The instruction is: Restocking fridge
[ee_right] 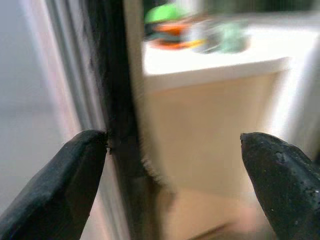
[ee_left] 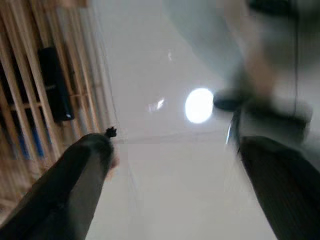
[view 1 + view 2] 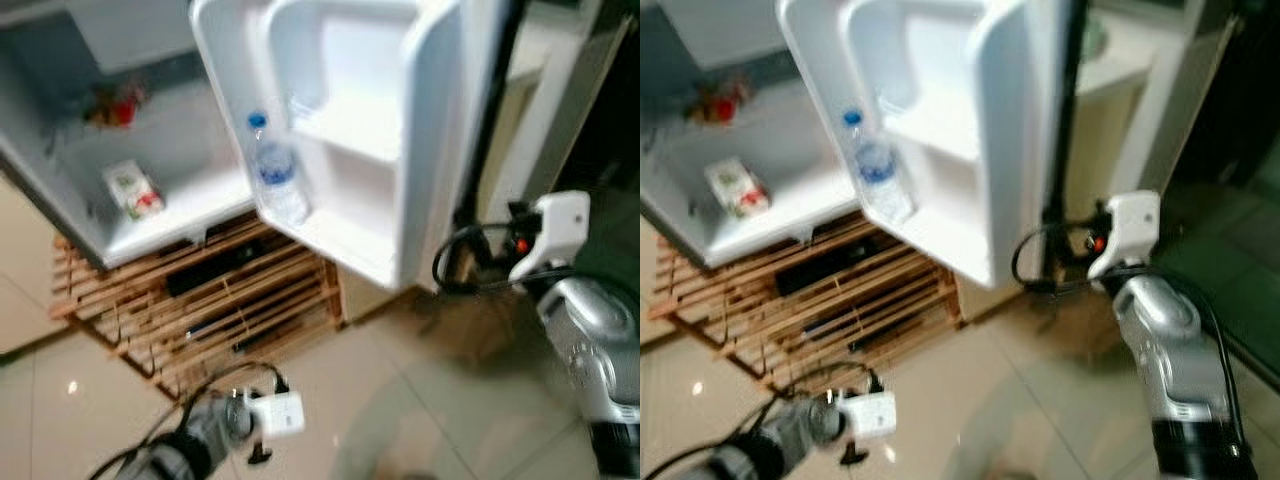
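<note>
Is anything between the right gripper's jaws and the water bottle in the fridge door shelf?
Yes. The open fridge door stands between: the water bottle sits on its inner shelf, while the right gripper, jaws open, is past the door's outer edge.

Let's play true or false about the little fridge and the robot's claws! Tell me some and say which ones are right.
1. The small white fridge's door is open. True.
2. A clear plastic water bottle with a blue cap stands in the door's bottom shelf. True.
3. The small white carton with red and green print is on the floor. False: it lies inside the fridge, on its white floor.
4. The right claw is squeezing the bottle. False: it is open, holding nothing, pointing at the door's dark edge.
5. The left claw is open above the shiny tiled floor. True.
6. The fridge sits on a blue metal box. False: it sits on a wooden slatted rack.
</note>
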Robot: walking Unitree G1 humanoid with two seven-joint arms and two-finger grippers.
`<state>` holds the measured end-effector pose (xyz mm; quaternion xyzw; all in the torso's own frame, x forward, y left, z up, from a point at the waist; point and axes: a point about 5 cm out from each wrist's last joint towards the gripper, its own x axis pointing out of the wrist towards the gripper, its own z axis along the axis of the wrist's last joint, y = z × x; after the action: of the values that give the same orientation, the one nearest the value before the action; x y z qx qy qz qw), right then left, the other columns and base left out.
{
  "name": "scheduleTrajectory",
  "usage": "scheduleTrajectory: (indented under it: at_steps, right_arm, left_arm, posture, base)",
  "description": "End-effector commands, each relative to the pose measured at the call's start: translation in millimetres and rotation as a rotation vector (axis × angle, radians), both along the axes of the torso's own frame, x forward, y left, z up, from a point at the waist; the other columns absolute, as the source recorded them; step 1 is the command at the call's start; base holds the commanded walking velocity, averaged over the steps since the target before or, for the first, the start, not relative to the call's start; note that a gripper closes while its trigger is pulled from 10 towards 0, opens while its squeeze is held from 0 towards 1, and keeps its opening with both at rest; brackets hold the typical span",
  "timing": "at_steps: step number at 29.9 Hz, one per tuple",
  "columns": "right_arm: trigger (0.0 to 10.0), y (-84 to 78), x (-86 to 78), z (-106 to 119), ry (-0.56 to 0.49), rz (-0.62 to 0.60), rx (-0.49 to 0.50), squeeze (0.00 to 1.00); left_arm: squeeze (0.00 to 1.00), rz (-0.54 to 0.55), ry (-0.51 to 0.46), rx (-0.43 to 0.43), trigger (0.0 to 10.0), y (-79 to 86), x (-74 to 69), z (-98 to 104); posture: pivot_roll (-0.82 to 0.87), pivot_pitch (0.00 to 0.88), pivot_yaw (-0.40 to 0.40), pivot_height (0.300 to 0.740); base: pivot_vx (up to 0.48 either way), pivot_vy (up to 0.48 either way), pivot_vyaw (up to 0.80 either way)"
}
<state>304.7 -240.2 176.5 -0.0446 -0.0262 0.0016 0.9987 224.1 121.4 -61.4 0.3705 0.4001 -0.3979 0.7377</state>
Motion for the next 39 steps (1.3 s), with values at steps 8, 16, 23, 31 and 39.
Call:
scheduleTrajectory:
  at_steps: [8, 16, 23, 31, 39]
  right_arm:
    - [10.0, -6.9, 29.7, 8.1, -0.062, -0.167, -0.181, 0.67]
    - [10.0, 62.6, 48.4, 21.4, -0.133, 0.099, -0.042, 0.68]
    - [10.0, 128.0, 7.0, 41.2, -0.136, 0.645, 0.143, 0.66]
    - [10.0, 78.8, -8.9, 34.1, -0.035, 0.647, 0.275, 0.67]
    - [10.0, 32.0, -14.9, 15.5, 0.043, 0.436, 0.298, 0.67]
  left_arm:
    - [0.0, 0.191, -0.012, -0.127, 10.0, -17.0, 6.5, 3.6]
    - [0.0, 0.231, -0.024, -0.094, 10.0, 1.7, 8.4, 2.9]
    - [0.0, 0.256, -0.023, -0.07, 10.0, 11.5, 2.8, -1.3]
    - [0.0, 0.254, -0.027, -0.069, 10.0, 5.2, 1.5, -2.3]
    - [0.0, 0.226, -0.039, -0.054, 10.0, 1.2, 4.0, -0.8]
  posture:
    - [-0.14, 0.0, 0.099, 0.74]
    - [-0.12, 0.0, 0.09, 0.74]
    - [-0.12, 0.0, 0.083, 0.74]
    - [-0.14, 0.0, 0.096, 0.74]
    - [-0.14, 0.0, 0.103, 0.74]
  base:
    - [0.0, 0.0, 0.0]
    - [0.0, 0.0, 0.0]
    - [0.0, 0.0, 0.0]
    - [0.0, 0.0, 0.0]
    - [0.0, 0.0, 0.0]
